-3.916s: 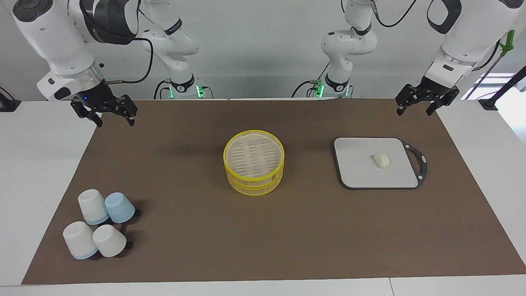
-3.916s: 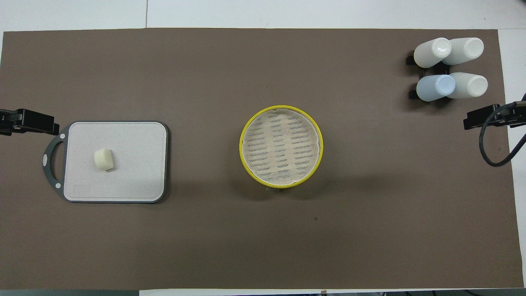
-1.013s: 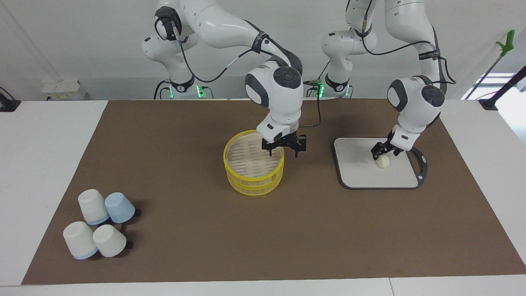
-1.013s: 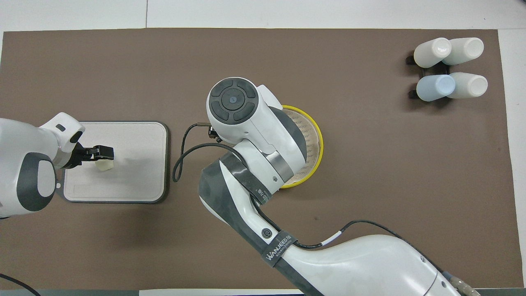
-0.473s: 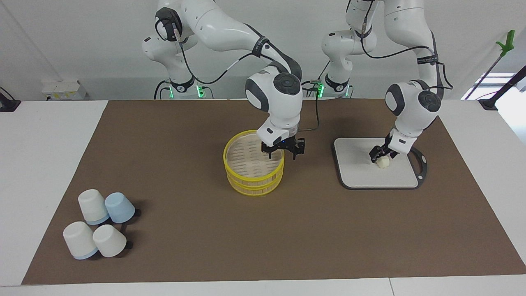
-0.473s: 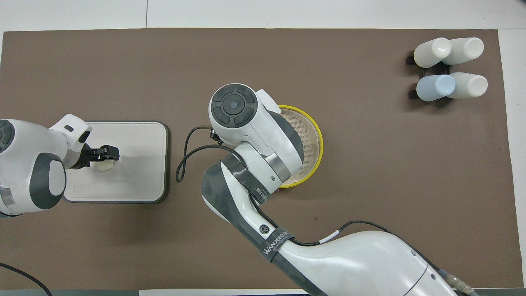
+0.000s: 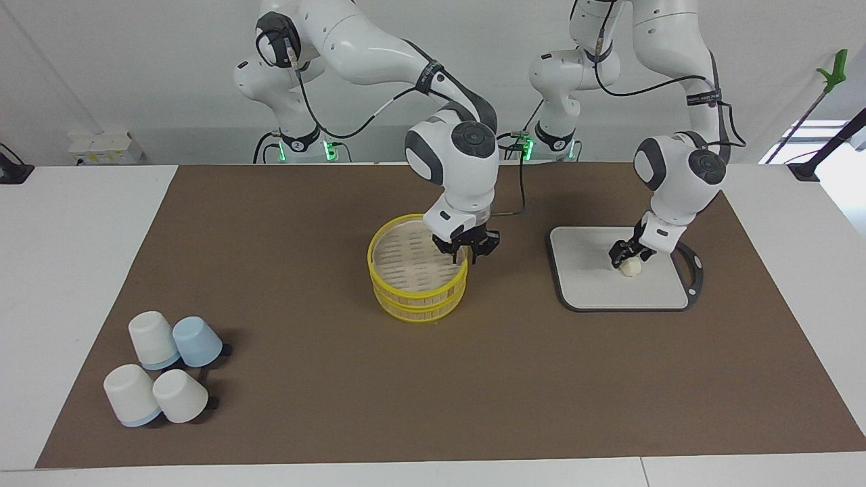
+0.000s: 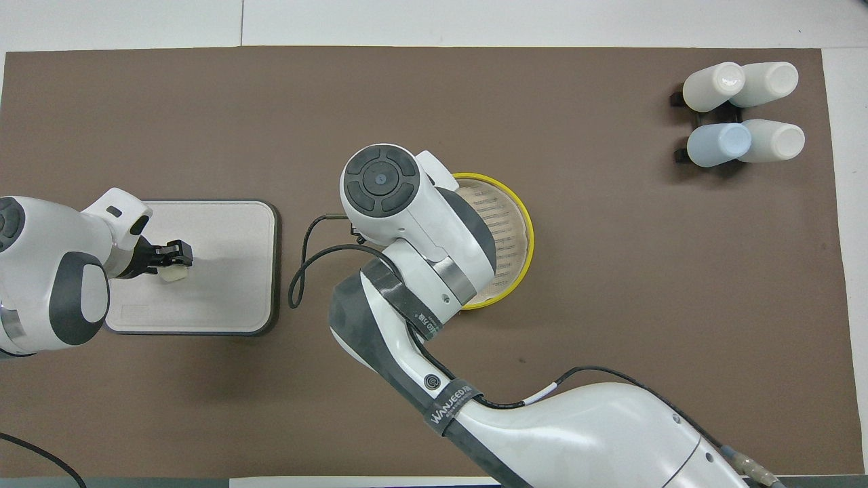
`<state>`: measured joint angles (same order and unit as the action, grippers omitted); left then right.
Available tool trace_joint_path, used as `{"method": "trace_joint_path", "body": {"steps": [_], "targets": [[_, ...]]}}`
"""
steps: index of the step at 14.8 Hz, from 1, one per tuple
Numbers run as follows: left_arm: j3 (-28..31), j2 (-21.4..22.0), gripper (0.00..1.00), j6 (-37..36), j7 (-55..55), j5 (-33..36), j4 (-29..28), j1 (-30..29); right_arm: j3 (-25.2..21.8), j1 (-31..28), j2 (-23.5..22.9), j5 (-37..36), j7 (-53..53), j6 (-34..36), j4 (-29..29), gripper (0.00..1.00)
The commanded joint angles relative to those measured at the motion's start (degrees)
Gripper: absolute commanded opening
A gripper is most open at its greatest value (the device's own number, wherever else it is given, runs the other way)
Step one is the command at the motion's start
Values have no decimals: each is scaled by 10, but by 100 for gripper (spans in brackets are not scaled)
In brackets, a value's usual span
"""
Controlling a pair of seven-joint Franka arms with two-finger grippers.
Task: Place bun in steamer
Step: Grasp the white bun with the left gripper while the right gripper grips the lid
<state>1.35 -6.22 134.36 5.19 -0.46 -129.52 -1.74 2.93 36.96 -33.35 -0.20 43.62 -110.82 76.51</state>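
Observation:
The steamer (image 7: pixel 413 270) stands mid-mat, two stacked bamboo tiers with yellow rims and nothing inside. My right gripper (image 7: pixel 465 253) is down at the top tier's rim on the side toward the left arm's end, its fingertips shut on that rim. In the overhead view the right wrist hides this gripper and part of the steamer (image 8: pixel 510 227). The bun (image 7: pixel 631 268), a small cream lump, lies on the grey board (image 7: pixel 585 284). Tilted down over it, my left gripper (image 7: pixel 624 256) is closing its fingers on the bun (image 8: pixel 173 274) from above.
Several upturned white and pale-blue cups (image 7: pixel 162 368) cluster toward the right arm's end, farther from the robots than the steamer. The board's dark handle (image 7: pixel 693 270) points toward the left arm's end of the brown mat.
Over the last second the right gripper has closed onto the steamer's rim; the left one is still closing on the bun. The right one had come in from its end of the table and the left one had come down to the bun before that.

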Motion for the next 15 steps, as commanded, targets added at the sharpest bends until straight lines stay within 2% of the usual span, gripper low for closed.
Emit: {"method": "trace_joint_path", "body": {"steps": [1,3,5,7,11,15], "targets": [[1,2,46,8,13,12,-7,4,-6,0,11,-7,-15,41,-16,0],[1,2,40,7,13,12,-6,4,-6,-7,15,-6,-17,61,-37,0],[1,2,39,-2,13,12,0,5,-6,-14,22,-2,-19,81,-69,0],[1,0,39,-21,14,12,16,5,-6,-24,35,-1,-22,89,-73,0],[1,2,39,-122,18,8,89,26,-5,-65,55,-3,-80,102,-72,0],[1,1,39,-194,113,-5,159,81,-6,-121,72,-4,-195,132,-72,0]]}}
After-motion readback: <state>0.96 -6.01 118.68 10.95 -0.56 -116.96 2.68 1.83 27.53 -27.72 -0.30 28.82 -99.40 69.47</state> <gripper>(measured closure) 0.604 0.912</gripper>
